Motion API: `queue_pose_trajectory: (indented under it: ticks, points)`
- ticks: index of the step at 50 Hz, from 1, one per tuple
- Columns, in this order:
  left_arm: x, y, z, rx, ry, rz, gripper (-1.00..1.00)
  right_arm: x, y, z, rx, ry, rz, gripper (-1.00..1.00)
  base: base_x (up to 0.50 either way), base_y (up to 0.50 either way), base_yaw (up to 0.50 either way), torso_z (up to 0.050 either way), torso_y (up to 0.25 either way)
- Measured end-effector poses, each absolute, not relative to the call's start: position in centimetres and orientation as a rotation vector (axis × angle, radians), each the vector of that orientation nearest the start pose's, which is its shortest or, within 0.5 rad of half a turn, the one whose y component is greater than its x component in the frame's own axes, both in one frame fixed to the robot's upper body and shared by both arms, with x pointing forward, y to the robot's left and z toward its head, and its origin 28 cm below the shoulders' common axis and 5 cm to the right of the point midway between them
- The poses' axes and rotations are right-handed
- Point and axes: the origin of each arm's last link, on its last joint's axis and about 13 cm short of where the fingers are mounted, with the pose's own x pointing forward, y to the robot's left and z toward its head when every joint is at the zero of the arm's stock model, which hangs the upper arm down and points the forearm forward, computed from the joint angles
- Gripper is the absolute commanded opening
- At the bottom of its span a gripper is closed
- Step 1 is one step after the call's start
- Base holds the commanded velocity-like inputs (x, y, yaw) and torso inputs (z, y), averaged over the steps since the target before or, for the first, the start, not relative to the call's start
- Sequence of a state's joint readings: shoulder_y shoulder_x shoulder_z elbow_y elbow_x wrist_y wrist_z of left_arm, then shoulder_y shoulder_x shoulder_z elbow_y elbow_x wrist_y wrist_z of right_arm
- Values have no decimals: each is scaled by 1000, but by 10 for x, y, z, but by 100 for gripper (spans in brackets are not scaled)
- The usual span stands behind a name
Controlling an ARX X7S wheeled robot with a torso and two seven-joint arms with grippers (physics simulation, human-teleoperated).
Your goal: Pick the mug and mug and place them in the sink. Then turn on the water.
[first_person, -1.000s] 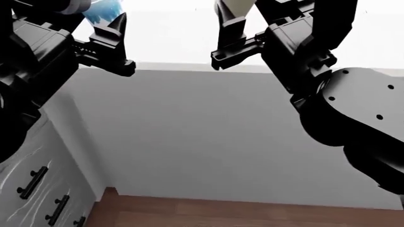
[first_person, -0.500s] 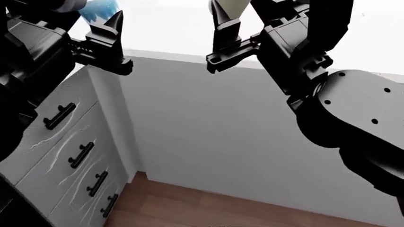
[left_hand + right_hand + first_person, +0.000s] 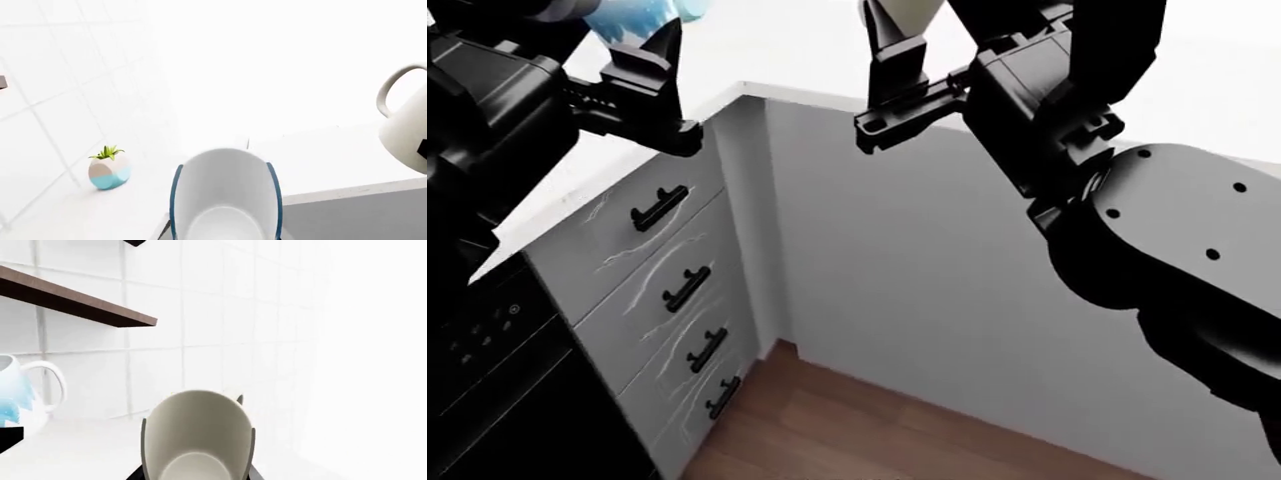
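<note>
Risk first: sink was out of every view, so either mug could clip the tabletop point(image 3: 777, 92) edge when carried over. Left gripper point(image 3: 647, 75) clamped the blue-patterned mug point(image 3: 225, 197); right gripper point(image 3: 894, 85) clamped the cream mug point(image 3: 197, 437). Both mugs looked empty, held aloft.

The head view swings left — the drawer bank point(image 3: 674, 290) now fills the lower left with four handles showing, against three at first. The counter corner point(image 3: 743, 92) comes into sight, a black appliance point(image 3: 494, 380) enters at bottom left — the floor point(image 3: 868, 430) shrinks.
</note>
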State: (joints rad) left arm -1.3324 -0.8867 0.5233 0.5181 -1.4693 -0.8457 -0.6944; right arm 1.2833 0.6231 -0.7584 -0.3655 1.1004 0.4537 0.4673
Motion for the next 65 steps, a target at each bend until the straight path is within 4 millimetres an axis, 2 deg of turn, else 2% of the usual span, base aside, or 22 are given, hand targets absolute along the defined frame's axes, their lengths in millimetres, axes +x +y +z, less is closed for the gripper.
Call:
queue_pose_trajectory:
  ticks: [65]
  points:
    - [223,249,337,201,-250,-225,-100,274,-72,319,-98,-460,509,-100,-97,-63,500,0,0]
